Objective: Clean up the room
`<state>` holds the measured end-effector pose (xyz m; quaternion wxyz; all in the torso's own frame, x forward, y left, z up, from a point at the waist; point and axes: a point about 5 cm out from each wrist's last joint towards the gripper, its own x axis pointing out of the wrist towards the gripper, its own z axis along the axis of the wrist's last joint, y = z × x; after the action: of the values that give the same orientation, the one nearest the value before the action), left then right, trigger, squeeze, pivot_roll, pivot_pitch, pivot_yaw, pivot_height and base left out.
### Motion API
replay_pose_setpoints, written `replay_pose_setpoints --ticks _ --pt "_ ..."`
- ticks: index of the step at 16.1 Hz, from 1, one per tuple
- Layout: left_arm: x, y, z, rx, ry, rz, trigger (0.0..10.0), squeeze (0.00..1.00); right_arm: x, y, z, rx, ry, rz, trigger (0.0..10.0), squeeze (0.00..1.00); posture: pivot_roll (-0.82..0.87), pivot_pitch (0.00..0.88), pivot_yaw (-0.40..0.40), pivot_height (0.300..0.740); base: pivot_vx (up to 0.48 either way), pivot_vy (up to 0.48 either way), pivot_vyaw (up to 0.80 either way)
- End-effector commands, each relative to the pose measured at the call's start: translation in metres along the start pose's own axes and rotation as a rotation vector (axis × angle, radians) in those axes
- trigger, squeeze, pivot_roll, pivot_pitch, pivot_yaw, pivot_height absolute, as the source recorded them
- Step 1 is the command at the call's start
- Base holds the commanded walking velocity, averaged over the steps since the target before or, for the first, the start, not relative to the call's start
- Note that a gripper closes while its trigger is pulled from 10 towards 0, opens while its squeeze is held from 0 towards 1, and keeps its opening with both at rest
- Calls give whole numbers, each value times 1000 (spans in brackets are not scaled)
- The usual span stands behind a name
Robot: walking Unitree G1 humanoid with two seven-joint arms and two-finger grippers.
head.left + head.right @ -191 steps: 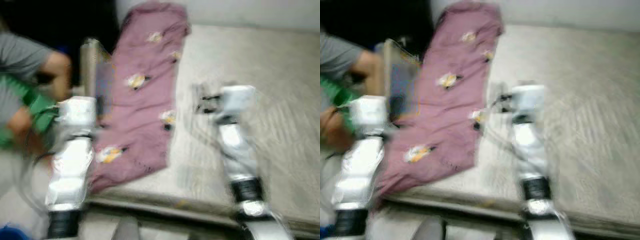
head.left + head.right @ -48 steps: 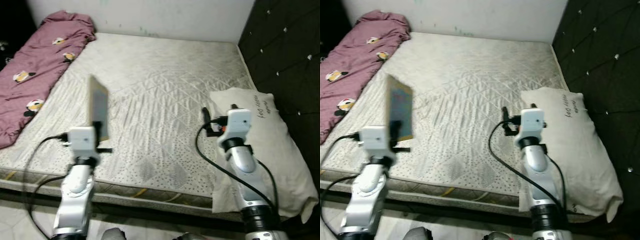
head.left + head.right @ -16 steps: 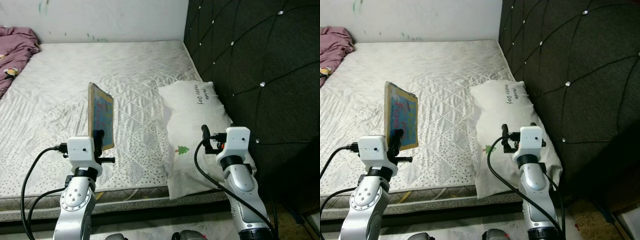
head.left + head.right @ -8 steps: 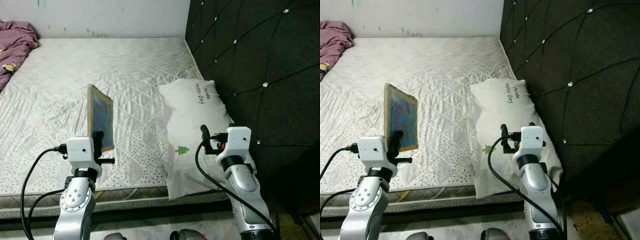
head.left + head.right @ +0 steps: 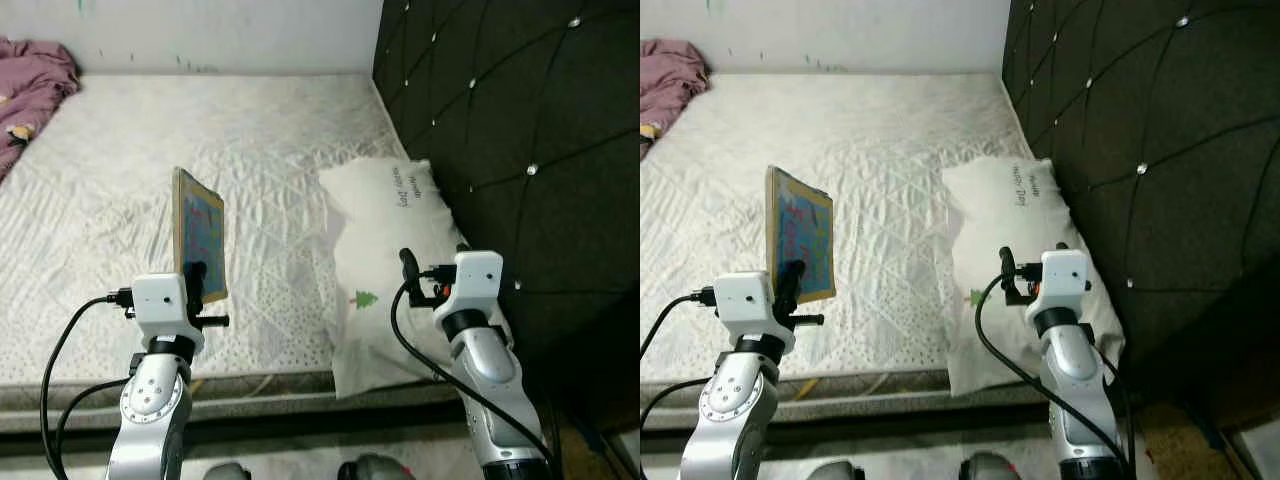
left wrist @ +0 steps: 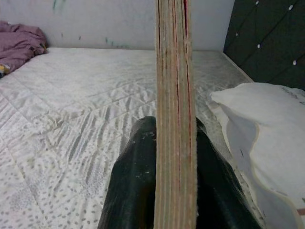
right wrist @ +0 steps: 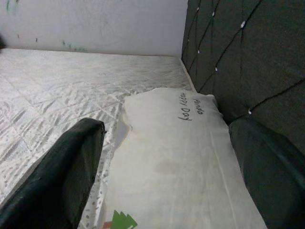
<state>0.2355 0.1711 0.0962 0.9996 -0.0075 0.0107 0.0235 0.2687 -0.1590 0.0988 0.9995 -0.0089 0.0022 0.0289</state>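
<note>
My left gripper is shut on a thin colourful book, held upright on its edge above the near side of the mattress. In the left wrist view the book's edge stands between the two black fingers. My right gripper hovers open over the near end of a white pillow. The right wrist view shows its black fingers spread wide with the pillow between them and nothing held.
A dark tufted headboard rises along the right. A purple blanket lies crumpled at the far left corner of the mattress. A pale wall closes the far side. The bed's front edge is just below my arms.
The camera has swung from the purple blanket and a person at the bed's left side to the pillow end. Over the last second the view shifted only slightly; the left gripper keeps the book.
</note>
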Motion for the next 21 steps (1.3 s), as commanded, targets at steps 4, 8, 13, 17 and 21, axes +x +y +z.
replay_pose_setpoints --ticks 4,8,13,17,21 --pt "-1 2 9 2 -45 33 10000 0 0 0 2 -11 1 19 10000 0 -1 79 -23 645 0 0 0" --pt "-16 2 9 -11 -17 52 10000 0 -12 -2 3 -30 22 50 10000 0 2 146 -55 645 0 0 0" --pt "-28 2 19 -26 -14 64 10000 0 -19 -5 0 -26 86 78 10000 0 18 212 -85 645 0 0 0" --pt "-28 2 22 -29 -17 64 10000 0 -19 -5 3 -28 93 87 10000 0 10 220 -89 645 0 0 0" --pt "-32 1 25 -33 -13 56 10000 0 -22 -5 5 -21 101 96 10000 0 15 236 -88 645 297 0 0"
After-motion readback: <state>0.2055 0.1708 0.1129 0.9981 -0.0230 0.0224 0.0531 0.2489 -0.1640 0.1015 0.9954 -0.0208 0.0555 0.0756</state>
